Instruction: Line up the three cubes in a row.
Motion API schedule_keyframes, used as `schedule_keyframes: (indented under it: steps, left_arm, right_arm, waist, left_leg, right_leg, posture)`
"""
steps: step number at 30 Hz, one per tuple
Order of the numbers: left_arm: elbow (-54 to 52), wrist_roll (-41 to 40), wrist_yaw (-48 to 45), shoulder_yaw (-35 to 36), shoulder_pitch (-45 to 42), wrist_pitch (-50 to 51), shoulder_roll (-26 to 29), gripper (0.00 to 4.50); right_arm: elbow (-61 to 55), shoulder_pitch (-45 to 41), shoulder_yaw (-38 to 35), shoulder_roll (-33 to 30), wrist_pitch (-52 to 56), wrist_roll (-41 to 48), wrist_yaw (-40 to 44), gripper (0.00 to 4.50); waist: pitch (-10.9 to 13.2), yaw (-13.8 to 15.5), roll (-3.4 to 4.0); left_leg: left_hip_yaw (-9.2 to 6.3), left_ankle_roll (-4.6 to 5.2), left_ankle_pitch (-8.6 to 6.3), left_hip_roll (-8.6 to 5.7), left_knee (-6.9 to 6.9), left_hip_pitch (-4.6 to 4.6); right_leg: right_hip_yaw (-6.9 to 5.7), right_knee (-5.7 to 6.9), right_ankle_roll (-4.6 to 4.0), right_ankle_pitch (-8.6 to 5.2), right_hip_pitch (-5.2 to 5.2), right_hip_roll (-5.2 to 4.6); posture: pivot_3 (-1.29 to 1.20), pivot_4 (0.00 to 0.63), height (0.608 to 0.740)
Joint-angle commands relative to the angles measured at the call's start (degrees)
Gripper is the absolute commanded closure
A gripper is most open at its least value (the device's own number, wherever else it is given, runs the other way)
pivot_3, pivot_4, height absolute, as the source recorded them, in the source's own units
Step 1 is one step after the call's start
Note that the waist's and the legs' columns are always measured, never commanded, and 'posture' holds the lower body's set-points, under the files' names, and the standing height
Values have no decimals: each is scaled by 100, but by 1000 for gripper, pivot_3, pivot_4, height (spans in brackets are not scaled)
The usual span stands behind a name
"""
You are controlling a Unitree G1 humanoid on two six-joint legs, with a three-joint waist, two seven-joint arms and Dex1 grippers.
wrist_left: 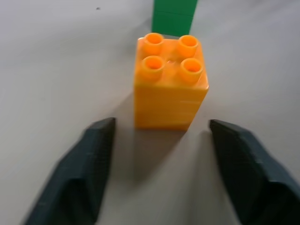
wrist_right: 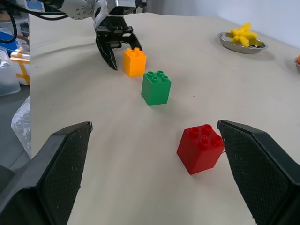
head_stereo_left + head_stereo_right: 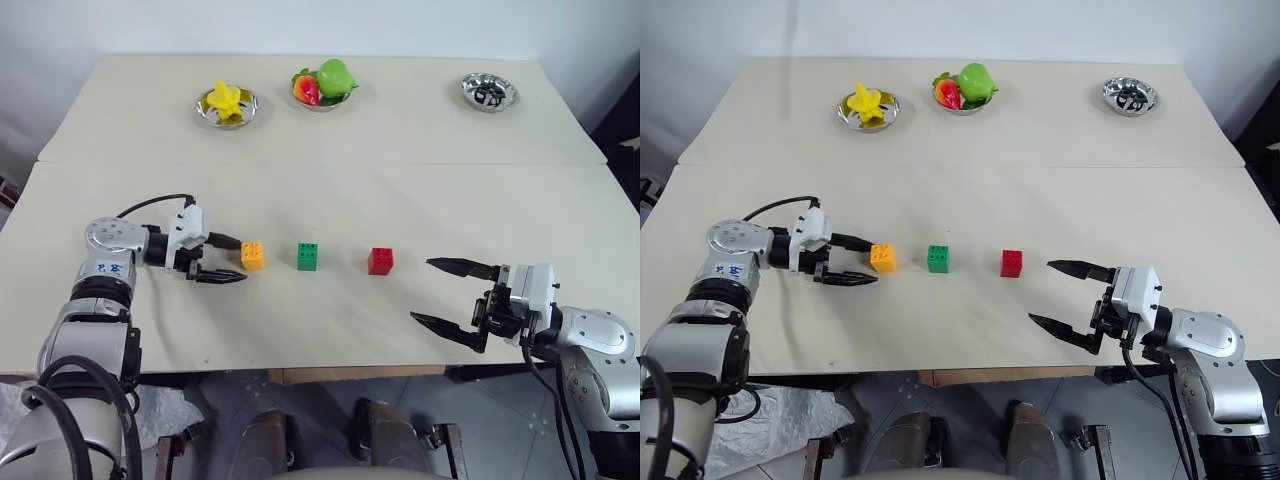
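I see the orange cube (image 3: 253, 255), green cube (image 3: 308, 256) and red cube (image 3: 380, 260) standing on the desk (image 3: 330, 180) in a line running left to right, studs up, each well apart from its neighbour; the row looks close to done, with the red one perhaps sitting a touch nearer me than the other two. My left gripper (image 3: 228, 260) is released: its fingers stand apart with the orange cube just past their tips, and in the left wrist view a gap shows on both sides, so nothing is being grasped. The row's long axis points straight away from that gripper, orange first, green (image 1: 173, 16) directly behind it. My right gripper (image 3: 450, 292) is spread wide and empty, low over the desk at the other end of the row, with the red cube lying beyond its tips toward the left arm. If any cube needs a final nudge, I judge the red one falls to the right arm, being nearer. Three metal bowls (image 3: 227, 106) sit at the far edge, well clear.
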Motion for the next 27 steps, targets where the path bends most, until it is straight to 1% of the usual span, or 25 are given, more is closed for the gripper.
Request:
schedule_keyframes:
  steps: [1, 3, 4, 6, 7, 9, 12, 14, 16, 19, 21, 24, 27]
  left_arm:
    - [-485, -405, -415, 384, 215, -8, 354, 501]
    - [-949, -731, -590, 517, 570, 267, 600, 501]
    - [-1383, -971, -629, 589, 904, 544, 771, 501]
    - [-2819, -1698, -654, 780, 1990, 1715, 1257, 501]
    - [-3435, -1906, -654, 866, 2470, 2007, 1408, 501]
    - [-4404, -2226, -423, 1139, 3248, 2212, 1511, 501]
    - [-5364, -2515, 421, 1659, 3983, 2602, 1452, 501]
    - [-5618, -2681, 852, 1998, 4266, 2773, 1283, 501]
    - [-5759, -2672, 1085, 2120, 4481, 2950, 1226, 501]
    - [-5715, -2281, 1344, 2142, 4669, 2354, 1067, 501]
    - [-5661, -2228, 1417, 2160, 4654, 2077, 950, 501]
    - [-5592, -2297, 1489, 2187, 4499, 1953, 811, 501]
    - [-5481, -2185, 1552, 2090, 4419, 1970, 832, 501]
  right_arm:
    - [-3, -13, -121, -53, 1, 187, 109, 0]
    - [115, -42, -195, -73, -31, 226, 195, 0]
    - [224, -66, -248, -111, -88, 230, 283, 0]
    - [502, -215, -382, -196, -84, 353, 465, 0]
    - [616, -350, -466, -167, 12, 482, 419, 0]
    - [867, -657, -515, -143, -67, 559, 540, 0]
    - [1325, -1019, -376, -328, -142, 409, 1002, 0]
    - [1564, -1200, -249, -369, -130, 334, 1243, 0]
    - [1736, -1290, -141, -388, -137, 266, 1444, 0]
    - [2084, -1444, -45, -351, -334, 155, 1727, 0]
    - [2390, -1608, 1, -343, -445, 87, 1849, 0]
    - [2669, -1761, 19, -351, -550, 24, 1943, 0]
    - [2733, -1763, -11, -343, -611, 6, 1936, 0]
  waist:
    - [0, -2, 0]
    - [0, -12, 1]
    - [0, -38, 0]
    - [0, -93, 1]
    - [2, -151, 5]
    - [5, -156, 7]
    - [7, -83, 9]
    - [7, 3, 10]
    - [7, 20, 11]
    - [6, 8, 11]
    - [7, -7, 11]
    - [7, -6, 11]
    - [7, 2, 11]
  left_leg:
    - [0, 0, 0, 0, 0, 0]
    - [0, 0, 0, 2, 0, 2]
    - [0, 0, 0, 4, -1, 2]
    - [-1, 0, 0, 10, -3, 6]
    - [-8, 0, 0, 18, -3, 7]
    - [-32, 2, -1, 32, -6, 10]
    - [-41, 2, -1, 31, 4, 8]
    - [-47, 2, -1, 30, 11, 10]
    - [-48, 2, -1, 29, 13, 11]
    - [-46, 3, -1, 25, 10, 11]
    - [-41, 3, -2, 23, 9, 10]
    - [-38, 2, -1, 26, 10, 12]
    - [-39, 2, -1, 26, 10, 11]
  right_leg:
    - [0, 0, 0, 0, 0, 0]
    - [1, 0, 0, 0, 0, 0]
    - [1, 0, 0, 0, -1, 0]
    - [1, 1, 0, 0, -2, 0]
    - [4, 1, -1, 0, -5, 0]
    - [6, 3, -2, -1, -8, -2]
    - [5, 12, -2, -1, -6, -13]
    - [7, 23, -2, -1, -5, -17]
    - [6, 30, -4, -2, -5, -20]
    - [4, 30, -5, -2, -6, -20]
    - [5, 28, -5, -2, -6, -20]
    - [4, 30, -5, -2, -7, -18]
    - [1, 30, -6, -3, -7, -18]
  posture:
    - [0, 150, 740]
    - [0, 150, 740]
    - [0, 150, 740]
    - [0, 150, 740]
    - [0, 150, 740]
    - [0, 150, 740]
    - [0, 150, 740]
    - [0, 150, 740]
    - [0, 150, 740]
    - [0, 150, 740]
    - [0, 150, 740]
    - [0, 150, 740]
    - [0, 150, 740]
